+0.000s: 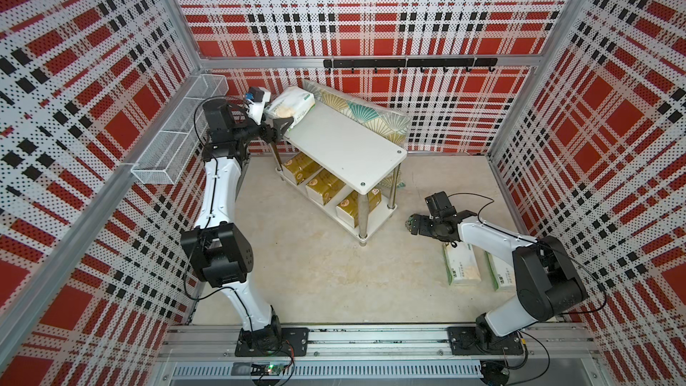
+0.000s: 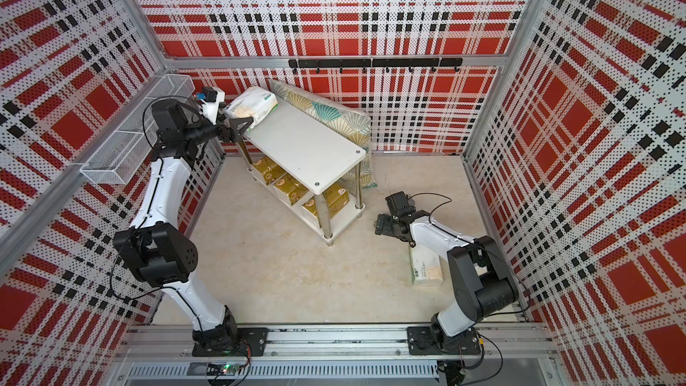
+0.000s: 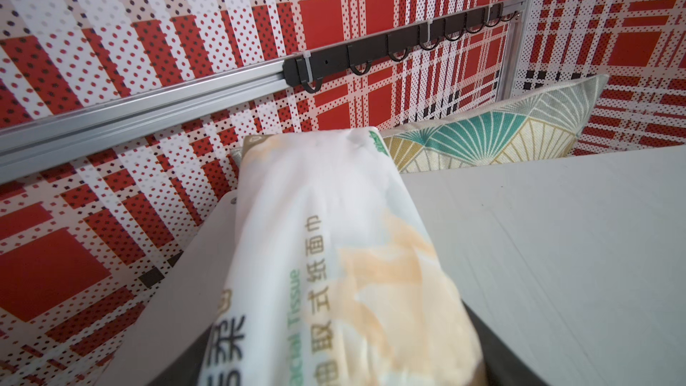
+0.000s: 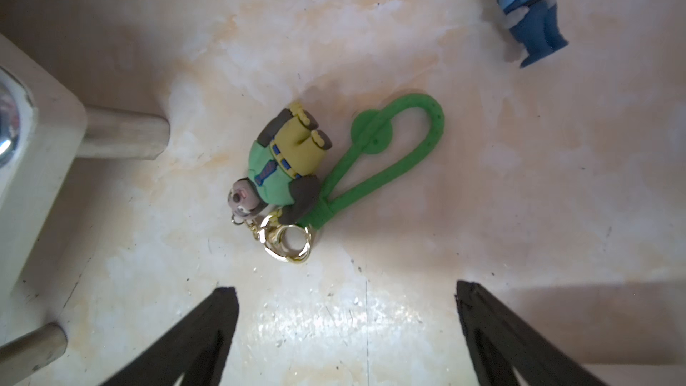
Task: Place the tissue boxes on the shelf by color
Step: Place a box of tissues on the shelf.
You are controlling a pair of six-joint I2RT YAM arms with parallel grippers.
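Overhead, both top views show the shelf (image 1: 345,146) (image 2: 304,150) standing at an angle on the floor (image 1: 315,272), with a fan-patterned cushion (image 1: 363,113) pressed against its back edge. The left gripper (image 1: 274,117) (image 2: 233,120) is clamped on one short end of a white tissue pack (image 1: 291,105) (image 2: 252,105). The pack is tilted over the far end of the shelf's top board; whether it touches the board cannot be told. In the left wrist view the same pack (image 3: 334,254) runs out from between the dark fingers (image 3: 493,350) across the board's corner, with the rest of the top board (image 3: 557,254) bare beside it.

On the shelf's lower board three gold packs (image 1: 300,167) (image 1: 324,185) (image 1: 356,206) lie side by side in a row. Two more white packs (image 1: 462,265) (image 1: 497,272) lie on the floor off the shelf's near end — the second partly hidden by the right arm.

The right gripper (image 4: 345,288) points down at the floor just beside the shelf's near leg, jaws spread wide and holding nothing. A green figure keychain (image 4: 282,168) lies beyond its fingertips — a blue figure (image 4: 527,12) lies farther off.
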